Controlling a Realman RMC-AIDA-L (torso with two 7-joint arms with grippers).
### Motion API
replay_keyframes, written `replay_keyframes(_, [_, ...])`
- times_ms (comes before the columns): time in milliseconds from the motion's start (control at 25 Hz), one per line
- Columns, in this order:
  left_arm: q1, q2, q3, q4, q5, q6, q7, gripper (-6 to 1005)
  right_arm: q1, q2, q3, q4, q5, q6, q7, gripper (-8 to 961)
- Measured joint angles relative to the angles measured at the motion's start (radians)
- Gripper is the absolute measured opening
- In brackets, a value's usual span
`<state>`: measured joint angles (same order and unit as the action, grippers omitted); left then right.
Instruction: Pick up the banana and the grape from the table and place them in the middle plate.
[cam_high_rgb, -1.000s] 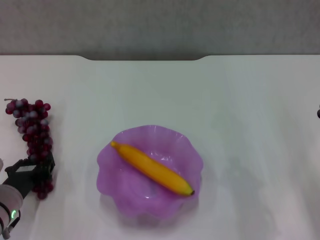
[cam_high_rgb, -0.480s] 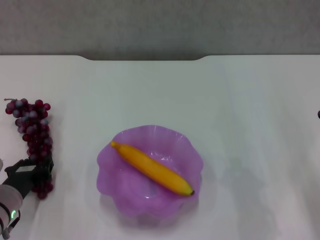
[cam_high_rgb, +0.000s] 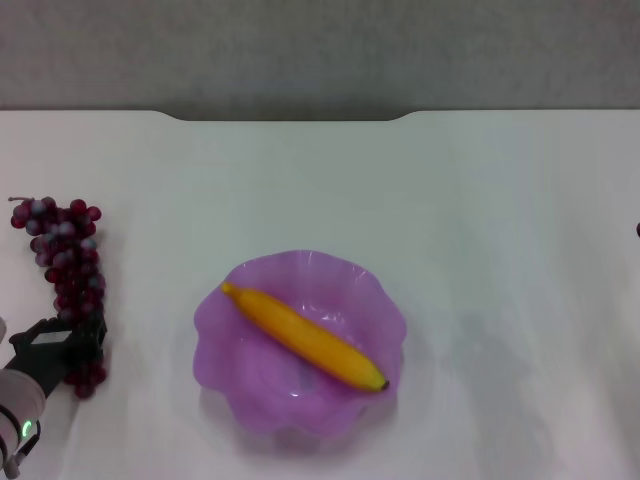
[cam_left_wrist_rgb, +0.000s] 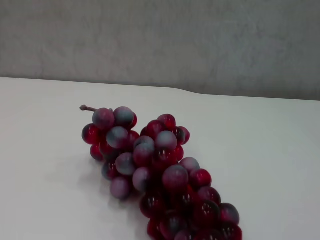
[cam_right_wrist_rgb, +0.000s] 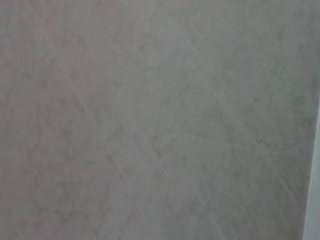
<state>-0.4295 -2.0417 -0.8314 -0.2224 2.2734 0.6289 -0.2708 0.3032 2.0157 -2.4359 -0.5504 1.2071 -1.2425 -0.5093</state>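
Banana (cam_high_rgb: 305, 338): one, lying diagonally inside the plate (cam_high_rgb: 232, 385), stem end toward the upper left of the dish, dark tip toward the lower right, close to the rim. Plate: one, purple, scalloped, at lower centre of the head view on the white tabletop (cam_high_rgb: 480, 220).

Grape (cam_high_rgb: 67, 272): one bunch, on the tabletop at the left edge of the head view, well apart from the plate. It runs lengthwise, stem end toward the top of the frame. In the left wrist view the bunch (cam_left_wrist_rgb: 160, 175) fills the lower centre, with its thin stem at the left end and several berries frosted grey.

Left hand (cam_high_rgb: 70, 345): one, at the lower left of the head view, placed at the near end of the bunch with its dark fingers on either side of the lowest berries. Whether the fingers are pressing the bunch or merely alongside it, I cannot tell.

Right hand: not visible; only a dark speck shows at the right edge of the head view. The right wrist view shows a plain grey surface.
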Motion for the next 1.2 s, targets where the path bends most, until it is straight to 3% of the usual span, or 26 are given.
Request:
replay_keyframes(960, [0.000,0.002,-0.002,-0.011,-0.002,0.025,-0.008,371,0.001,-0.002,-0.002,0.003,0.011,0.026,0.000,-1])
replay_keyframes(1200, [0.000,0.003,-0.007,-0.011,-0.004,0.025,-0.008,325,0.002,-0.002,-0.002,0.003,0.011,0.026,0.000,-2])
